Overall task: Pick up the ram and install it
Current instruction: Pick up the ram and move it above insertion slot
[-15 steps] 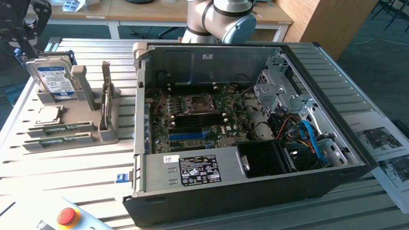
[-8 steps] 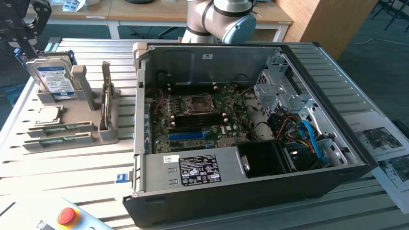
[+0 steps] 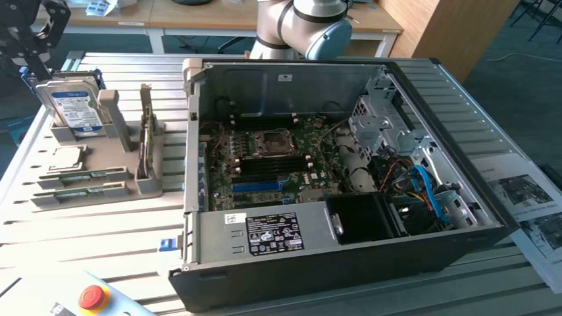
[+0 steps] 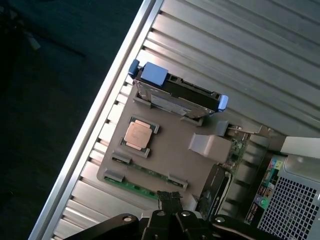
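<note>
Ribbed metal slats form the desk [image 3: 105, 243], with wooden furniture beyond its far edge and a dark floor off its side in the wrist view. An open computer case [image 3: 351, 263] fills the middle and right of the desk. Its motherboard [image 3: 272, 158] lies bare, though the dark memory slots near the blue slot [image 3: 259, 186] are hard to tell apart. On the exterior view's left sits a grey fixture [image 3: 145, 181]. It holds an upright hard drive [image 3: 75, 108] at its far end, a processor chip [image 3: 66, 158] lying flat, and an expansion card [image 3: 147, 122] standing on edge. The ram [image 3: 79, 195] lies flat in the fixture's nearest groove, partly covered by grey clips, and a second green stick [image 3: 83, 176] lies just beyond it. In the wrist view the ram [image 4: 131, 186] shows as a thin green strip along the fixture's edge, and its chips are too dim to read. The black pincer [image 3: 33, 66] hangs above the fixture's far left corner and is cut off by the frame's edge. In the wrist view the pincer [image 4: 170, 196] has its fingers pressed together on nothing, and how high it hangs above the ram cannot be told. The arm's grey joint [image 3: 316, 26] is cropped at the far edge. A red stop button [image 3: 94, 296] sits near left, and printed sheets [image 3: 527, 197] run off the right.
</note>
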You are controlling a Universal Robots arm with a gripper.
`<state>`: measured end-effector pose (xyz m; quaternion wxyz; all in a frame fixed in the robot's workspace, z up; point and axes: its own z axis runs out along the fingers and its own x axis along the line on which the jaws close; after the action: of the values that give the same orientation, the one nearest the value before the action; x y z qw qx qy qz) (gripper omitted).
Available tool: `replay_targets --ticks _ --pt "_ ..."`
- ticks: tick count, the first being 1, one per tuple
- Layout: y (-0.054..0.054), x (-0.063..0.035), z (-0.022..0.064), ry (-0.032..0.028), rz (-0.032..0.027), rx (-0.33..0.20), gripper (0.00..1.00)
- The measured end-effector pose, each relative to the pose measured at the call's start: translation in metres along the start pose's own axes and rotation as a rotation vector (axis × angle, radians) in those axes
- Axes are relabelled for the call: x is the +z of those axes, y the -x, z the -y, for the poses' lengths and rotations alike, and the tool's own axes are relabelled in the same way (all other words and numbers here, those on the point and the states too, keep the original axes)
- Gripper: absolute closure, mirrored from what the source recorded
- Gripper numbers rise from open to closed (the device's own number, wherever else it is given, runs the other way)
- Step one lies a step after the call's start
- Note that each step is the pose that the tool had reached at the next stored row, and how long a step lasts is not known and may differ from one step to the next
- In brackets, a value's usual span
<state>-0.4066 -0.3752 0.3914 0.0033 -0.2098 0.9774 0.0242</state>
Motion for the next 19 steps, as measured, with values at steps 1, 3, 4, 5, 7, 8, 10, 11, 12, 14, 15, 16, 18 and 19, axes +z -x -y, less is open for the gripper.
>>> replay_targets --ticks 1,3,4,5,7,8,10,11,12,14,15,16,18,19 --pt "0.0000 0.0000 0.0000 0.0003 -0.0006 -0.011 0.89" --pt "0.0000 0.0000 0.0000 0.0007 -0.0019 -0.033 0.89" --pt "0.0000 0.0000 0.0000 0.0010 -0.0025 -0.044 0.89" --pt "0.0000 0.0000 0.0000 0.0011 -0.0031 -0.055 0.89" --pt "0.0000 0.0000 0.0000 0.0016 -0.0041 -0.076 0.89" --pt "0.0000 0.0000 0.0000 0.0018 -0.0047 -0.086 0.89" --pt "0.0000 0.0000 0.0000 0.0022 -0.0058 -0.107 0.89" --pt "0.0000 0.0000 0.0000 0.0024 -0.0062 -0.116 0.89" --pt "0.0000 0.0000 0.0000 0.0026 -0.0068 -0.126 0.89" --pt "0.0000 0.0000 0.0000 0.0030 -0.0079 -0.144 0.89" --pt "0.0000 0.0000 0.0000 0.0033 -0.0085 -0.153 0.89" --pt "0.0000 0.0000 0.0000 0.0035 -0.0092 -0.164 0.89" --pt "0.0000 0.0000 0.0000 0.0040 -0.0104 -0.183 0.89" --pt "0.0000 0.0000 0.0000 0.0042 -0.0108 -0.192 0.89"
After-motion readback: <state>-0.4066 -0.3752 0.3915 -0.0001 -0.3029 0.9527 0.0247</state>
